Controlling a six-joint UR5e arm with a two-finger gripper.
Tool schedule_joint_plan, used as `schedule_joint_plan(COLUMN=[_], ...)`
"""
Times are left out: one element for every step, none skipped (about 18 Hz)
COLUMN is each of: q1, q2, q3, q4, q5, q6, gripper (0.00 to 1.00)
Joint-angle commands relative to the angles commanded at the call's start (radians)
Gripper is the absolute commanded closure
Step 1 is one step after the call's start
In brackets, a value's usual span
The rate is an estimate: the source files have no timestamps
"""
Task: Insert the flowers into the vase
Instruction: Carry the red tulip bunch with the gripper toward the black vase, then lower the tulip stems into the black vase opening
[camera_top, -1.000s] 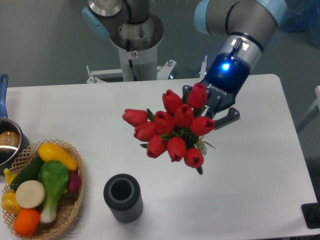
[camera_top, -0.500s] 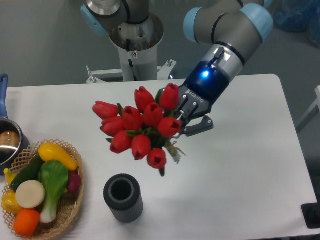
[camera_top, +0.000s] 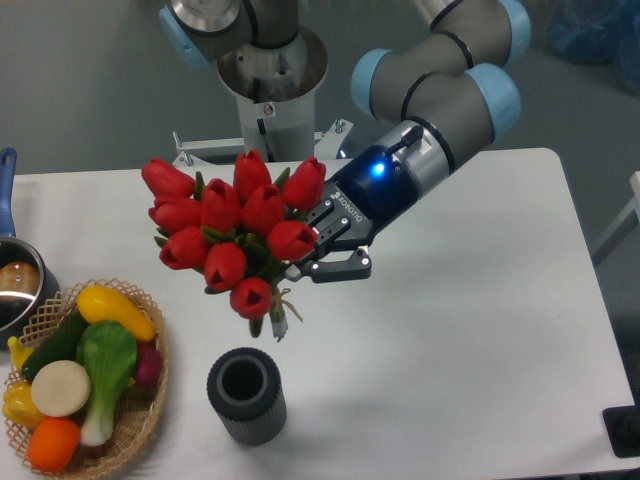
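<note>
Carrying the flowers (camera_top: 225, 235) in the air above the surface (camera_top: 480, 340), jaws clenched on the bunch low down, near the tied stems. My gripper (camera_top: 318, 252) sits at the right side of the bunch; buds fan out to the left and up from it, stem ends (camera_top: 276, 322) hang down and point toward the front.

The vase (camera_top: 246, 395) stands upright on the surface, below the bunch and a little toward the front. Mouth is round, open, nothing in it. Stem tips are above the vase rim, apart from it, not yet over the opening as far as I can judge from this one view.

Handling, as I judge it: light load, top-heavy with the buds, soft leaves that will bend or snag on the rim. Stems short and bound together, so they are the stiffest part and the right place to grip. The bunch looks tilted; it likely needs righting so the stems go in straight. The vase is small and may tip if nudged sideways.

Wicker basket (camera_top: 140, 420) of toy vegetables stands at the left, well clear of the vase.
</note>
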Motion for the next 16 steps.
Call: schedule_joint_plan(q1=[-0.003, -0.005, -0.008, -0.017, -0.017, -0.018, -0.018, -0.02, -0.022, -0.029, -0.034, -0.034, -0.035, -0.035, -0.04, -0.051], q2=[-0.014, -0.026, -0.037, -0.048, -0.055, -0.061, -0.069, -0.074, -0.081, -0.086, -0.088, -0.092, -0.095, -0.098, -0.101, -0.112], q3=[0.014, 0.022, 0.023, 0.028, 0.031, 0.031, 0.032, 0.04, 0.043, 0.043, 0.045, 0.045, 0.046, 0.046, 0.046, 0.045], q4=[-0.002, -0.002, -0.002, -0.002, -0.002, -0.002, 0.0, 0.0, 0.0, 0.0, 0.0, 0.0, 0.002, 0.002, 0.002, 0.002], q5=[-0.012, -0.02, -0.025, -0.025, -0.025, -0.025, -0.025, -0.025, -0.025, -0.025, -0.025, -0.025, -0.025, -0.025, -0.025, -0.025], q6=[-0.002, -0.002, -0.002, -0.002, -0.002, 0.0, 0.0, 0.0, 0.0, 0.0, 0.0, 0.0, 0.0, 0.0, 0.0, 0.0], gripper=[0.83, 0.83, 0.83, 0.83, 0.83, 0.83, 0.83, 0.83, 0.83, 0.83, 0.83, 0.83, 0.83, 0.83, 0.83, 0.83])
